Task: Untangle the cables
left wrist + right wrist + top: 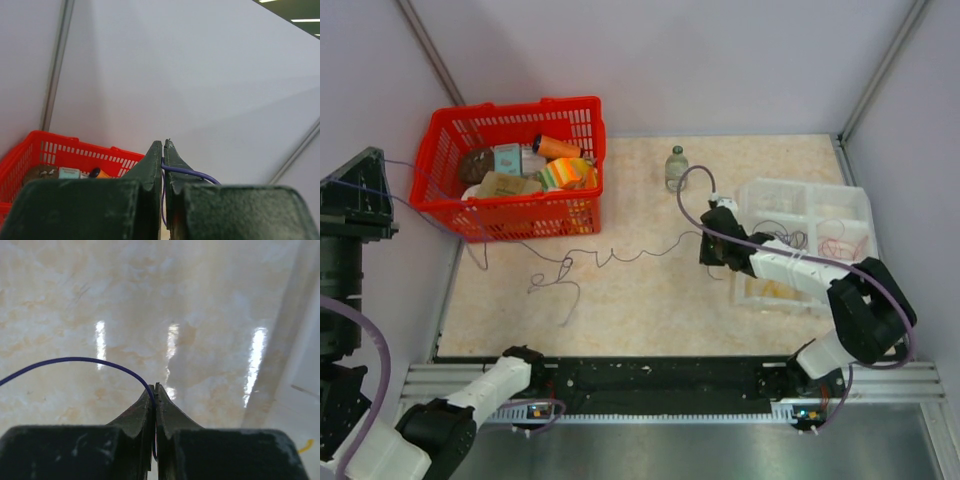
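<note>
The cables (620,255) run left to right across the surface (650,320), their knot (552,278) (just before the red basket (440,215)) nearer the left side. The right hand (155,390) is clenched on a purple strand, and the raised left hand (163,150) pinches another.

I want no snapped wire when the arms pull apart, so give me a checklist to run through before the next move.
1. Left gripper pinching the purple cable: ok.
2. Right gripper pinching it: ok.
3. Cable free of snarls: not ok, it loops and kinks mid-span.
4. Cable clear of the red basket: cannot tell, it runs close along the front wall.
5. Small bottle clear of the cable: ok, it stands apart behind it.
</note>
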{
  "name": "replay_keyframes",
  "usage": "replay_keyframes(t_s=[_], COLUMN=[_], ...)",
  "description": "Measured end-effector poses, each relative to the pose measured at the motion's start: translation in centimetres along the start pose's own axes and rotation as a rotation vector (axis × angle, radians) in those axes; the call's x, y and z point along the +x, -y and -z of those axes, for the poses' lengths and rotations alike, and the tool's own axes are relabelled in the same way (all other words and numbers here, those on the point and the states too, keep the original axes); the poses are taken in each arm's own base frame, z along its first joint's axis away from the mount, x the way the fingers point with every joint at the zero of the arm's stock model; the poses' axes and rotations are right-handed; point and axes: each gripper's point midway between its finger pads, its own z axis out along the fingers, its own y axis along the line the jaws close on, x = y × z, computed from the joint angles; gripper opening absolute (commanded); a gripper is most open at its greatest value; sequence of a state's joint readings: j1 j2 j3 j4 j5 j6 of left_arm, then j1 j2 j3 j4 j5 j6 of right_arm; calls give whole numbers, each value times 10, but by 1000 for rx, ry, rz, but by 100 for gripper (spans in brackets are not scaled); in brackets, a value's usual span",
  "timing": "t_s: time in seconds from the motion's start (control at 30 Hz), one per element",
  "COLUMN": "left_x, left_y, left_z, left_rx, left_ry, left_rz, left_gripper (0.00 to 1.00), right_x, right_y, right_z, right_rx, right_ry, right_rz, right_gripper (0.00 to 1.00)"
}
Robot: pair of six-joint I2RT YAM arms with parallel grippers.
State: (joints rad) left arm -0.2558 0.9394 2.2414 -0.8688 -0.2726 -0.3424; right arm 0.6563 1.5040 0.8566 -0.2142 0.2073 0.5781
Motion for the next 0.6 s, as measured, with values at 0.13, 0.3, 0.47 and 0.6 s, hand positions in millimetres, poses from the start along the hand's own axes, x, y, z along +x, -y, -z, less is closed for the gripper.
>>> replay_keyframes(t_s=[0.13,0.3,0.47,0.6], left_x=[-8,-23,-55,-79], left_y=[-6,-19,-29,-39], left_z=[-8,-9,0,17], left_rx=[-41,-108,-169,-218], left_ry=[27,85,189,263], left_rz=[-48,-127,-220,-290], left_gripper=[0,0,0,0], right_x=[-15,-31,-79,-149], right_y=[28,48,57,63], right_z=[1,-6,-10,3], right_rx=[69,137,166,164], right_ry=[20,25,87,223], right_rz=[-63,-99,-116,-160], right_gripper=[0,0,0,0])
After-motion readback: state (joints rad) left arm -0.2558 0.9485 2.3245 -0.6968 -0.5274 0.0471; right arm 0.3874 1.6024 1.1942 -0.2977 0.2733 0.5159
